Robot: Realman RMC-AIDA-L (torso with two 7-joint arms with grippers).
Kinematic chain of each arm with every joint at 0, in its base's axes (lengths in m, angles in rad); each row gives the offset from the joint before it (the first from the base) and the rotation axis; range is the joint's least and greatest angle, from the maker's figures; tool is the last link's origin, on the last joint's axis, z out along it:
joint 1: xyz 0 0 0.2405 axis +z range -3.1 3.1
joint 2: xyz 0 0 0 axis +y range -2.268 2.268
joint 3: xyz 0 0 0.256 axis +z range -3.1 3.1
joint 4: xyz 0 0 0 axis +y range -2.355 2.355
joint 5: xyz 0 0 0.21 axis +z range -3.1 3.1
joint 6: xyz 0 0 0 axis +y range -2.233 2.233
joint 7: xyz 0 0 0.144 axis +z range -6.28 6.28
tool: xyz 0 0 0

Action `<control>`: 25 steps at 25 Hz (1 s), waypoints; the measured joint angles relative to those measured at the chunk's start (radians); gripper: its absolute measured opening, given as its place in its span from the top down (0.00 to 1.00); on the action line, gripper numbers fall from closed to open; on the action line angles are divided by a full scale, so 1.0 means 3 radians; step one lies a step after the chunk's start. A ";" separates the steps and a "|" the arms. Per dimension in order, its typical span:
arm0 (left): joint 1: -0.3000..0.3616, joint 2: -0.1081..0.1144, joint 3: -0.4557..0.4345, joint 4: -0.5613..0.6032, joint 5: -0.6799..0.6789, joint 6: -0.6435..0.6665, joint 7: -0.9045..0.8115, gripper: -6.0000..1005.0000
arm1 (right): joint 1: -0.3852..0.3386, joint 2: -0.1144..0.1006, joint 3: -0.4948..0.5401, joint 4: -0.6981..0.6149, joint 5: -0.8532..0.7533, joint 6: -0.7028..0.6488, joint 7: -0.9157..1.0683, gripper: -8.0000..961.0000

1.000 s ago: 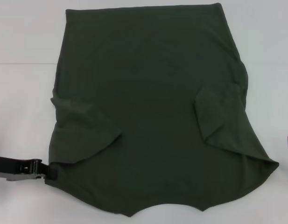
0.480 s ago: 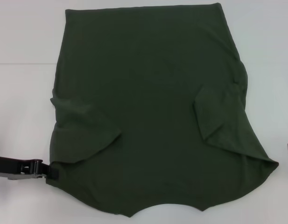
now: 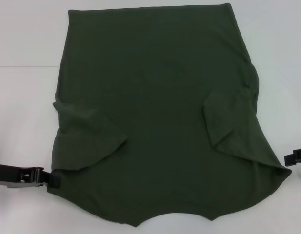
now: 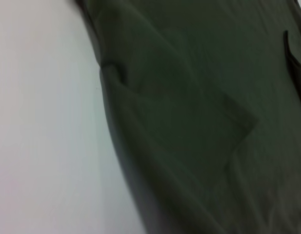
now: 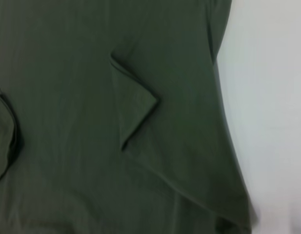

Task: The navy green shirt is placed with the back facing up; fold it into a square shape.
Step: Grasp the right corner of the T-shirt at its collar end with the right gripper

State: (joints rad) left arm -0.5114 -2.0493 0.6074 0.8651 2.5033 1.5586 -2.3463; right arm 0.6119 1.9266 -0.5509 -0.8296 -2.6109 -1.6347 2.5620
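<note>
The navy green shirt (image 3: pixel 160 112) lies flat on the white table (image 3: pixel 23 97), both short sleeves folded inward over its body, collar edge toward the table's near side.

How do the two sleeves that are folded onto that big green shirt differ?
On the dark olive-green knit T-shirt, the sleeve flap on the robot's left looks larger and ends in a broad tip pointing inward. The sleeve flap on the robot's right looks narrower and sits farther from the robot. The black left pincer touches the shirt's edge just below the left flap; the right pincer stands apart from the cloth. Both flaps lie flat, folded inward.
</note>
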 joint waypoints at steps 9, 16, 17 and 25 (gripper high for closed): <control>0.0022 -0.0008 -0.0005 0.0000 -0.0048 -0.0008 0.0011 0.97 | 0.0046 0.0006 -0.0024 0.0296 0.0003 0.0264 -0.0074 0.07; 0.0030 -0.0002 -0.0005 0.0000 -0.0052 -0.0008 0.0013 0.97 | 0.0076 0.0045 -0.0100 0.0397 0.0000 0.0392 -0.0100 0.07; 0.0033 -0.0002 -0.0005 0.0000 -0.0054 -0.0009 0.0013 0.97 | 0.0078 0.0051 -0.0106 0.0397 -0.0001 0.0401 -0.0101 0.07; 0.0043 0.0000 -0.0005 0.0000 -0.0076 -0.0013 0.0025 0.97 | 0.0094 0.0078 -0.0151 0.0428 -0.0002 0.0470 -0.0100 0.08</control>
State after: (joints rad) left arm -0.4986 -2.0493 0.6059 0.8652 2.4806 1.5547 -2.3388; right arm 0.6400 1.9501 -0.5963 -0.7013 -2.6113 -1.4938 2.5319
